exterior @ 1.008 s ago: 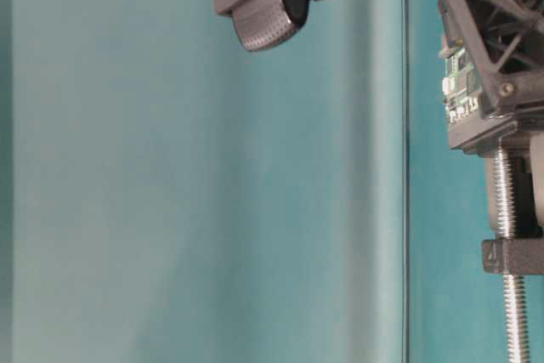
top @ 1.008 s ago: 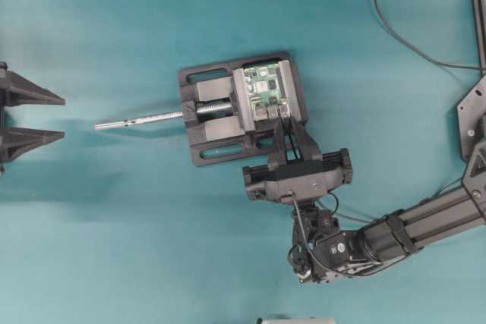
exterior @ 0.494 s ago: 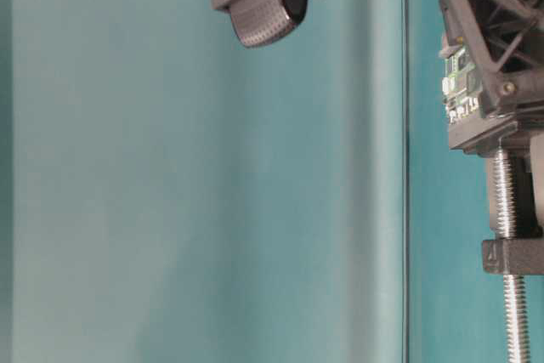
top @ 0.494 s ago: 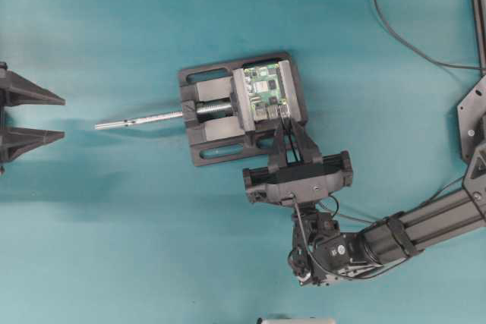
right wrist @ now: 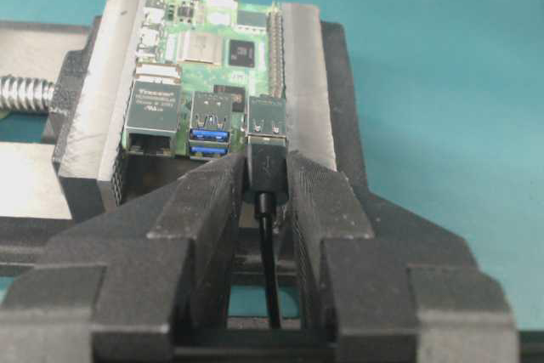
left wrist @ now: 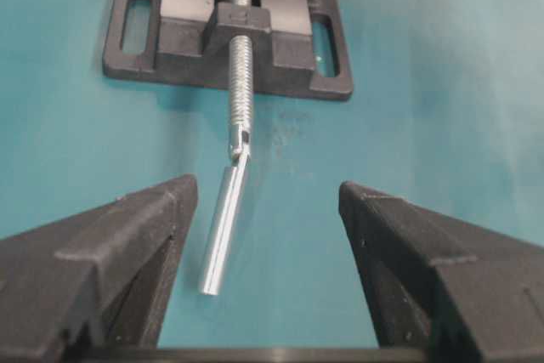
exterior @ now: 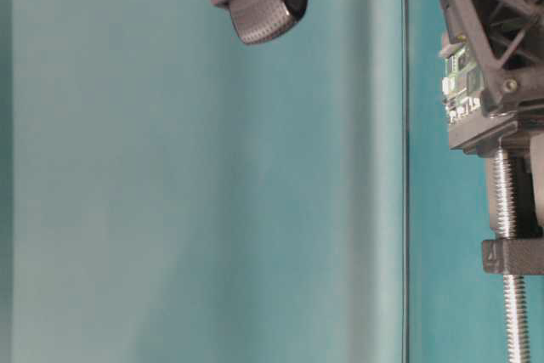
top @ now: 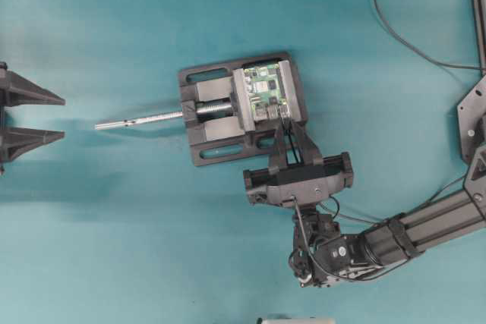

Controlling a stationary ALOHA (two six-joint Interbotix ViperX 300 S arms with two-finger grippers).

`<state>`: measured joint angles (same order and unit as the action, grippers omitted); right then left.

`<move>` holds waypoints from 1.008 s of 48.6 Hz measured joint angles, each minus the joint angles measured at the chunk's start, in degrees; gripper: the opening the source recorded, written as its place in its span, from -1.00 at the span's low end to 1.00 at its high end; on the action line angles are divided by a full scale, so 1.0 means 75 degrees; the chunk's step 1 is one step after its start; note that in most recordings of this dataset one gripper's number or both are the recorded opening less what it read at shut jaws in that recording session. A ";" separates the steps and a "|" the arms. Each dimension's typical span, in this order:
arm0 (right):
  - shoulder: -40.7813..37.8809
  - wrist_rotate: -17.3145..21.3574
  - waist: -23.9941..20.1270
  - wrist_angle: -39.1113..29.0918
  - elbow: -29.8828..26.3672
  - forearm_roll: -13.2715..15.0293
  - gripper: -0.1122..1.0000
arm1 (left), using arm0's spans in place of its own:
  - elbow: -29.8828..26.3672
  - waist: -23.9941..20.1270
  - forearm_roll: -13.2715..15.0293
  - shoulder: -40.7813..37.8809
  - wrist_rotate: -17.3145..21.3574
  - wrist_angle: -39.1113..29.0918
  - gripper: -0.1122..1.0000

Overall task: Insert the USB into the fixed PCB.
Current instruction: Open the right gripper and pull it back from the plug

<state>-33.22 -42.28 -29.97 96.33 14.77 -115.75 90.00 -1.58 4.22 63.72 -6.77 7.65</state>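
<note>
Between ribbed black jaws, the boxy USB [right wrist: 267,165] meets the green fixed PCB [right wrist: 204,65].

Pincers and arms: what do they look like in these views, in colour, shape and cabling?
Both are matte black. The left pincer has broad wedge-shaped fingers with a rough, grainy surface. The right pincer has similar tapering fingers with ribbed inner faces. The right arm is a grooved black beam, with thin black cables looping near its wrist.

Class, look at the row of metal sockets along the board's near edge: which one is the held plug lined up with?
The rightmost socket, dark inside. The USB, pinched in the right gripper, sits at its mouth; the blue-lined double socket and large silver one lie left.
</note>
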 measured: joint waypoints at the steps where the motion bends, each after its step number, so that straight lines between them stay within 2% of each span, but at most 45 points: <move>1: 0.0000 0.0000 0.0000 0.0000 0.0000 0.0012 -0.42 | -0.0012 0.0000 0.0000 0.0000 0.0000 0.0000 0.73; 11: 0.0035 -0.0164 0.0000 0.0000 0.0000 0.0000 -0.42 | -0.0012 0.0012 0.0000 0.0000 0.0000 0.0000 0.73; 14: 0.0035 -0.0223 0.0000 0.0000 0.0000 0.0000 -0.36 | -0.0012 0.0012 0.0000 0.0000 0.0000 0.0000 0.73; 21: 0.0094 -0.0258 -0.0305 0.0000 -0.0047 -0.0035 0.12 | -0.0012 0.0000 -0.0012 0.0000 0.0000 0.0000 0.73; 25: 0.0105 -0.0246 -0.0492 0.0000 -0.0070 -0.0047 0.27 | -0.0012 0.0000 0.0000 0.0000 0.0000 0.0000 0.73; 33: 0.0141 -0.0316 -0.0480 0.0000 -0.0082 -0.0035 0.23 | -0.0012 0.0000 0.0000 0.0000 0.0000 0.0000 0.73; 39: 0.0305 -0.0609 -0.0574 0.0000 -0.0059 -0.0035 0.23 | 0.0000 0.0000 0.0000 0.0000 0.0000 0.0000 0.73; 49: 0.0867 -0.0949 -0.0750 0.0000 0.0492 -0.0047 0.23 | 0.0000 0.0000 0.0000 0.0000 0.0000 0.0000 0.73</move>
<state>-26.72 -49.39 -35.60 96.33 18.46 -116.10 90.00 -1.58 4.22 63.72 -6.77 7.65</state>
